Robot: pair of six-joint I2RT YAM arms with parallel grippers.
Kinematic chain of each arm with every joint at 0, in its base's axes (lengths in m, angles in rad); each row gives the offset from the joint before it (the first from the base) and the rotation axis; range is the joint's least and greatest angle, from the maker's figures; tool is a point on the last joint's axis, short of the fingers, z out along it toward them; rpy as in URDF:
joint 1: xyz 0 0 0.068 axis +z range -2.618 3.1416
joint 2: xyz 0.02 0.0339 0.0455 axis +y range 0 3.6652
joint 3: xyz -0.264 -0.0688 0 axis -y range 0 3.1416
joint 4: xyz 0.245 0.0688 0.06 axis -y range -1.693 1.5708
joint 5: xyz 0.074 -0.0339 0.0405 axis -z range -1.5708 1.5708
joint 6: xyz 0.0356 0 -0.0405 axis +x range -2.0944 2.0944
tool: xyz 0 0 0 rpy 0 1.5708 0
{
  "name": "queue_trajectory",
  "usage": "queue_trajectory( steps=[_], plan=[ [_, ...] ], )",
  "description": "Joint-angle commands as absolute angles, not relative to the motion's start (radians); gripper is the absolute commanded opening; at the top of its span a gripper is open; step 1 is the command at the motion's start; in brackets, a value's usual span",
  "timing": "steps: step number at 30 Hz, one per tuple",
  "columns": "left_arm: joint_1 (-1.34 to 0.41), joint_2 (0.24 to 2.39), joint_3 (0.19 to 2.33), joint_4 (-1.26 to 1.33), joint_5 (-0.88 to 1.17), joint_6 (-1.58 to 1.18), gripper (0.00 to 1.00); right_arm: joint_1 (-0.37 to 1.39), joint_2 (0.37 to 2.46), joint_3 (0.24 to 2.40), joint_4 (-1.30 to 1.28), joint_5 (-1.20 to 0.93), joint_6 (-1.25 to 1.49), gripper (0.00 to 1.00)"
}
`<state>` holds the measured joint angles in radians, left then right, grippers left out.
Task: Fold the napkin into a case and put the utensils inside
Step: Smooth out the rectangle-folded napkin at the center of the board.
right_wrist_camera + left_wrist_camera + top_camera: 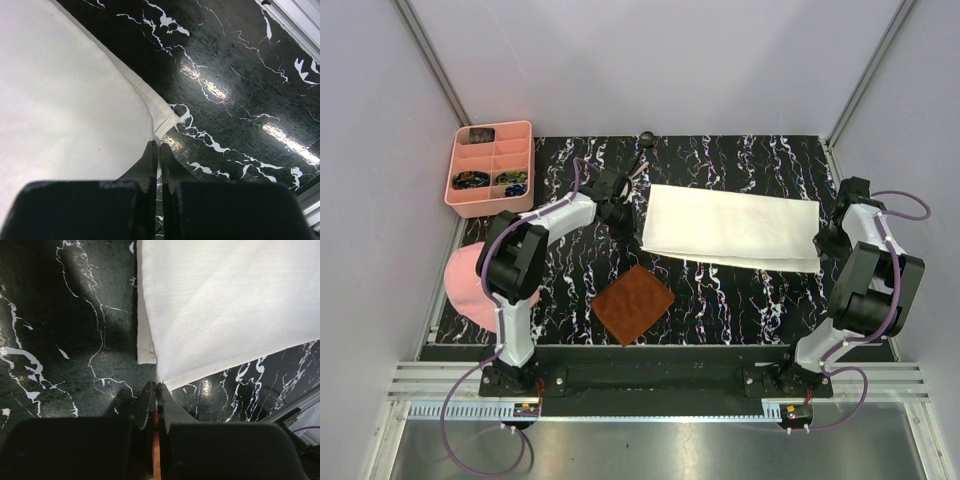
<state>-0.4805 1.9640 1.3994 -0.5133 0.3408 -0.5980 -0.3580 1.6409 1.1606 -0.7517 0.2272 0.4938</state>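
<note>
The cream-white napkin (730, 228) lies folded into a long rectangle on the black marbled table. My left gripper (630, 224) is at its left end, shut on a corner of the top layer (159, 385), which is raised off the lower layer (146, 352). My right gripper (822, 246) is at the right end, its jaws closed on the top layer's corner (156, 144) above the lower hem (162, 117). A small dark spoon (645, 138) lies at the table's back edge. I cannot make out the fork.
A pink compartment tray (490, 165) with small items stands at the back left. A brown textured mat (634, 303) lies at the front centre. A pink rounded object (465, 280) sits at the left edge beside the left arm.
</note>
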Motion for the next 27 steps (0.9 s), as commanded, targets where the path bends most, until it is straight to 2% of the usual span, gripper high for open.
queue_trajectory(
  steps=[1, 10, 11, 12, 13, 14, 16, 17, 20, 21, 22, 25, 27],
  plan=[
    [-0.474, 1.996, 1.430, -0.497, 0.288, -0.569, 0.00, -0.360, 1.666, 1.132, -0.709, 0.256, 0.489, 0.00],
    [-0.472, 2.032, 1.466, -0.512, 0.275, -0.565, 0.00, -0.362, 1.690, 1.097, -0.686, 0.247, 0.492, 0.02],
    [-0.472, 2.034, 1.471, -0.514, 0.275, -0.566, 0.00, -0.361, 1.686, 1.092, -0.684, 0.244, 0.495, 0.05],
    [-0.474, 2.033, 1.477, -0.514, 0.279, -0.566, 0.01, -0.360, 1.680, 1.085, -0.681, 0.247, 0.492, 0.09],
    [-0.474, 2.028, 1.477, -0.515, 0.278, -0.568, 0.03, -0.360, 1.671, 1.074, -0.678, 0.255, 0.492, 0.17],
    [-0.474, 2.023, 1.477, -0.517, 0.272, -0.569, 0.09, -0.360, 1.663, 1.072, -0.680, 0.265, 0.488, 0.27],
    [-0.472, 1.993, 1.468, -0.517, 0.244, -0.565, 0.14, -0.360, 1.626, 1.065, -0.678, 0.261, 0.482, 0.38],
    [-0.472, 1.980, 1.468, -0.517, 0.221, -0.560, 0.23, -0.360, 1.611, 1.062, -0.678, 0.255, 0.480, 0.40],
    [-0.472, 1.939, 1.479, -0.531, 0.193, -0.540, 0.45, -0.362, 1.539, 1.048, -0.675, 0.245, 0.471, 0.59],
    [-0.471, 1.927, 1.483, -0.538, 0.189, -0.537, 0.49, -0.361, 1.525, 1.049, -0.673, 0.244, 0.459, 0.69],
    [-0.471, 1.921, 1.488, -0.552, 0.184, -0.531, 0.51, -0.362, 1.504, 1.051, -0.673, 0.244, 0.457, 0.74],
    [-0.471, 1.896, 1.499, -0.555, 0.201, -0.535, 0.53, -0.360, 1.485, 1.069, -0.672, 0.245, 0.434, 0.81],
    [-0.479, 1.891, 1.509, -0.549, 0.239, -0.545, 0.50, -0.360, 1.488, 1.084, -0.660, 0.230, 0.436, 0.81]
  ],
)
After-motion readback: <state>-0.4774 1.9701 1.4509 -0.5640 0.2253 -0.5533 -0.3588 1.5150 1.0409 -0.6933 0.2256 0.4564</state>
